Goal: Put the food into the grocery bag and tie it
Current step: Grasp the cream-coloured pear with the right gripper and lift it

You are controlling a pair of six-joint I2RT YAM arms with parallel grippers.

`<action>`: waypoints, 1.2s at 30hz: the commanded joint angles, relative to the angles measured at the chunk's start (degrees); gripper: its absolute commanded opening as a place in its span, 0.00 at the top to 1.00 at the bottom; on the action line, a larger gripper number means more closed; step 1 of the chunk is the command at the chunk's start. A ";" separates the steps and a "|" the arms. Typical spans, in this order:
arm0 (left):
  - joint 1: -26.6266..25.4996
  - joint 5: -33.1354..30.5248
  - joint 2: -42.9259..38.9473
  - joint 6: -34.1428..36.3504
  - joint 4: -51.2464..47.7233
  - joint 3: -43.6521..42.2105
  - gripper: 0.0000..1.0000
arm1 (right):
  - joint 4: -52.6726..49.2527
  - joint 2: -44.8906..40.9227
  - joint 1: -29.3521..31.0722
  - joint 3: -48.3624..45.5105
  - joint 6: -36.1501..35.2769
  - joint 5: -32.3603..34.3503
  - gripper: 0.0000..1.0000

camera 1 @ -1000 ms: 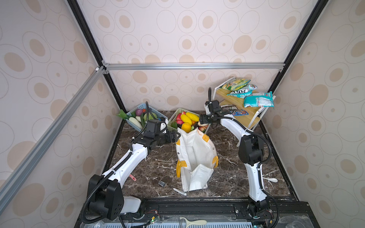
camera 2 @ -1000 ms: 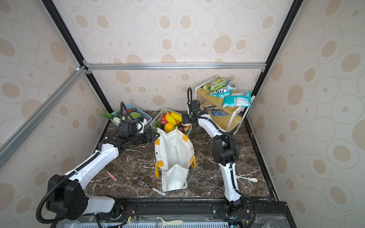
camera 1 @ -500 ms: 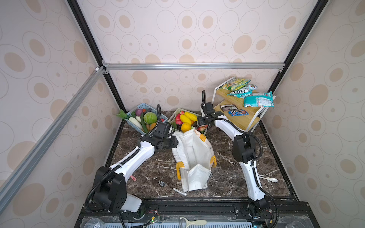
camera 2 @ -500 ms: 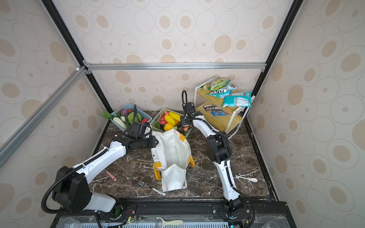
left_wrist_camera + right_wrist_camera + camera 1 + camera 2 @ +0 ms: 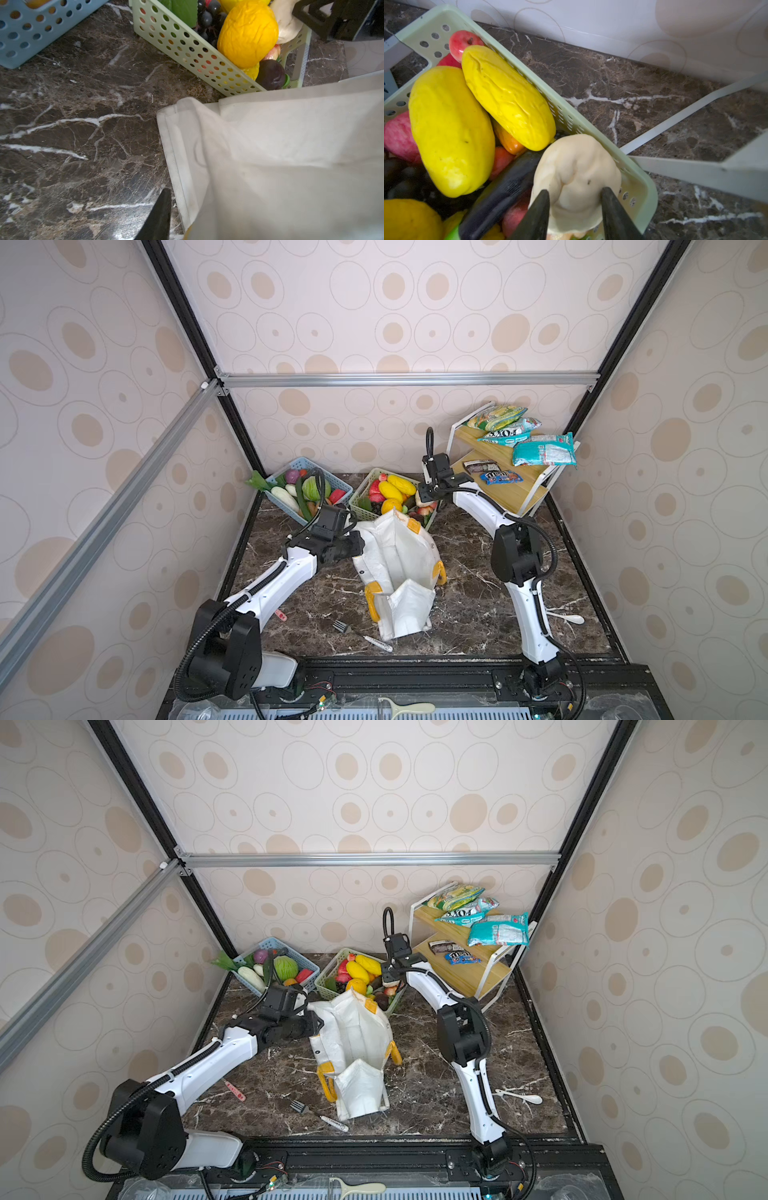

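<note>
Both my right gripper (image 5: pixel 574 190) fingers clamp the beige knobbly ball (image 5: pixel 577 162), three o'clock in the green basket (image 5: pixel 362 489); left gripper (image 5: pixel 356 544) at the grocery bag (image 5: pixel 399 556): cannot tell.

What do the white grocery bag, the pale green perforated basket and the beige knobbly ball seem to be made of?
The white grocery bag looks like matte canvas-like fabric: soft folds, stitched hem. The pale green perforated basket looks like rigid moulded plastic, smooth: even round holes. The beige knobbly ball is probably soft plastic or foam, matte: creased dimples.
</note>
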 commanded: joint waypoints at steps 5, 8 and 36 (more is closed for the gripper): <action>1.34 0.13 -1.51 -0.72 0.17 -1.18 0.67 | -1.56 -0.55 0.58 -0.36 -0.04 0.70 0.12; 1.44 0.25 -1.31 -0.44 -0.01 -1.08 0.67 | -2.39 2.38 0.60 1.94 0.19 0.59 0.05; 1.43 2.86 0.35 1.58 2.44 -0.25 0.69 | -0.41 -1.74 0.85 -0.17 1.00 -1.09 0.40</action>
